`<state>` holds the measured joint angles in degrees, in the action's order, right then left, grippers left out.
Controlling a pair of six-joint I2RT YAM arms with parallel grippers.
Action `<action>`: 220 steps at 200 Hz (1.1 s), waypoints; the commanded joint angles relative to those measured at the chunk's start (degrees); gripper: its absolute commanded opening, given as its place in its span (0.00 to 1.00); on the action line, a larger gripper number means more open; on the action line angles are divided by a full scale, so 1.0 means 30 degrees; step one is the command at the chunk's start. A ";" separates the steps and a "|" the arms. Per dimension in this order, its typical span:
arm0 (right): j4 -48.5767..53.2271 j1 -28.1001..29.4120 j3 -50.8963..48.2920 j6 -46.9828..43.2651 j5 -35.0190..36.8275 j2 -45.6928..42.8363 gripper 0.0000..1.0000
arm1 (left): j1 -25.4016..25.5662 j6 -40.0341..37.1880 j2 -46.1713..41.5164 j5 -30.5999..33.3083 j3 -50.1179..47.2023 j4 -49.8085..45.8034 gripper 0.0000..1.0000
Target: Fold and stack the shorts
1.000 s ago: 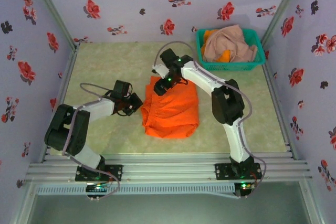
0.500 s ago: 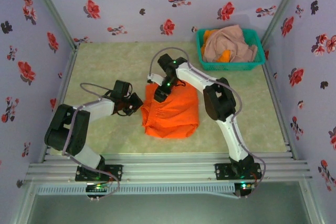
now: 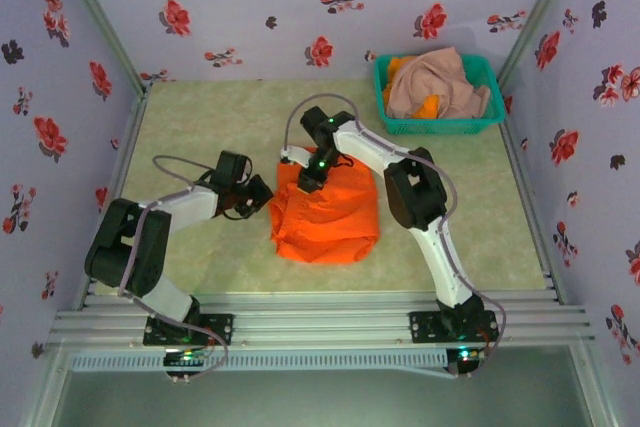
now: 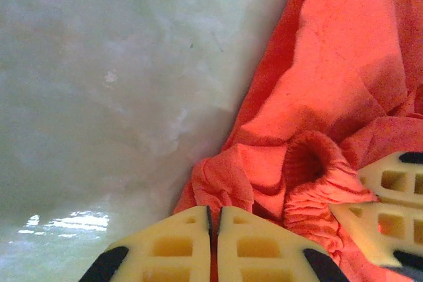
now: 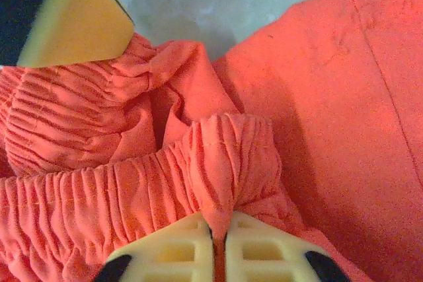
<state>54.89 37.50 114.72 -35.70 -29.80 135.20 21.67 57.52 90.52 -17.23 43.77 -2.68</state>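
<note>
On the green tabletop (image 3: 200, 132), the right gripper (image 5: 219, 226) is pinching the waistband (image 5: 228, 140) of the orange shorts (image 3: 328, 215), the left gripper (image 4: 213, 212) clamping their edge alongside.

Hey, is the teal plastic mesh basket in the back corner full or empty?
Full: pink-beige cloth and orange cloth are heaped above the rim of the teal plastic mesh basket.

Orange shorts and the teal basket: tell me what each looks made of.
Orange shorts: soft woven cloth with a matte finish, probably cotton or a blend. It creases softly, and the waistband puckers into fine elastic gathers. Teal basket: most likely rigid moulded plastic, since its walls form an even open mesh under a straight rim.
</note>
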 commanded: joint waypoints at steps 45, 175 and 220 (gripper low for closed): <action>-0.4261 -0.0105 -0.4643 -0.0283 0.0124 -0.5594 0.00 | -0.0069 -0.4043 -0.1632 -0.0612 0.2243 -0.0062 0.00; -1.0904 -0.0245 -0.9404 0.0473 0.0528 -0.8402 0.00 | -0.0797 -0.8206 0.5449 -0.5961 0.7009 0.3243 0.06; -1.2662 -0.0311 -0.9111 0.1456 0.1040 -0.6677 0.00 | -0.2257 -0.7792 0.5563 -0.5829 0.6588 0.4063 0.53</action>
<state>22.28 36.99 86.87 -33.95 -28.18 112.14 17.39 34.24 109.19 -33.21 63.48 5.91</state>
